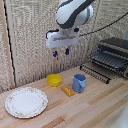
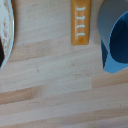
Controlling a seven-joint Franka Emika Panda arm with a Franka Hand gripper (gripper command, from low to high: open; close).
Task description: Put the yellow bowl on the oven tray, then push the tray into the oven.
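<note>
The yellow dish (image 1: 54,79) is a small round bowl sitting on the wooden table, left of a blue mug (image 1: 79,82). My gripper (image 1: 60,52) hangs well above the table, above and slightly right of the dish, with its blue-tipped fingers apart and nothing between them. The baking sheet (image 1: 95,71) is a dark wire rack jutting out from the front of the oven (image 1: 112,56) at the exterior view's right. The wrist view shows the blue mug (image 2: 116,40) and table; the dish and gripper fingers are out of that view.
A flat orange-yellow block (image 1: 68,91) lies in front of the mug and shows in the wrist view (image 2: 80,22). A large white patterned plate (image 1: 26,101) lies at the front left; its edge shows in the wrist view (image 2: 5,35). A woven screen stands behind the table.
</note>
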